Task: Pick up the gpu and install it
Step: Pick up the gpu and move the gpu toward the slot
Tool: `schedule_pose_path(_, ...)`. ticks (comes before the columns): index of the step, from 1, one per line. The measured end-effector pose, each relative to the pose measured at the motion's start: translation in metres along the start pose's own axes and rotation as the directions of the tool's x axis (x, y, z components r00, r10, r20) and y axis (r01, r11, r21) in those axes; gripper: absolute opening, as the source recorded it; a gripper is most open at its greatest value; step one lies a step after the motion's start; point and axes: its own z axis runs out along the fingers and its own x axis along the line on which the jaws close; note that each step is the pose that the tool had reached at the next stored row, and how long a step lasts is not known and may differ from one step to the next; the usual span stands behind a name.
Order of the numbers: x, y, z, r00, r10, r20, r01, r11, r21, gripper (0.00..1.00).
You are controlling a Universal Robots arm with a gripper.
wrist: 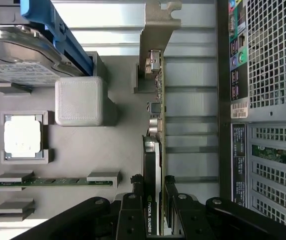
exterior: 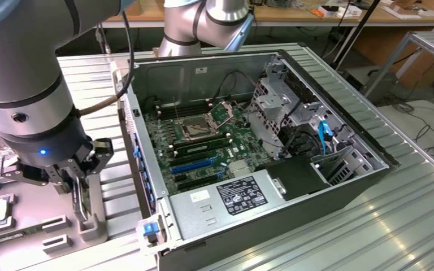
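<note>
Two black fingers (wrist: 138, 187) are in frame, one on each flat face of the gpu (wrist: 153, 155), and the end effector (wrist: 153, 182) is pinching the card between them. Looking along the card from the wrist, it runs edge-on straight out from between the fingertips, the black cooler face against one finger and the green board against the other. Its silver bracket (wrist: 155, 30) sits at the far end, well beyond the tips.

The card stands upright over the grey parts tray (wrist: 118, 150). Whether it has left its slot, I cannot tell.

On the cooler side of the end effector, the tray carries a pale grey block (wrist: 80, 100), a processor chip (wrist: 23, 137), a memory stick (wrist: 48, 182) and a hard drive (wrist: 18, 57) with a blue rail. On the board side, close by, is the perforated back panel of the computer case (wrist: 275, 75).

From the exterior view, the end effector (exterior: 77, 189) hangs over the tray, just beside the open case (exterior: 293, 237), which lies on the ribbed metal tabletop (exterior: 398, 226) with its motherboard (exterior: 202, 141) exposed.
</note>
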Motion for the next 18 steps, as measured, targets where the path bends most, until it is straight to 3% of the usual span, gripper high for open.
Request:
schedule_pose_path(12, -0.001, 0.0042, -0.0599, 1.0000, 0.000, -0.0001, 0.000, 1.0000, -0.0068, 0.27)
schedule_pose_path(18, -0.002, 0.0059, -0.0841, 1.0000, 0.000, 0.0000, 0.000, 0.9999, -0.0105, 0.27)
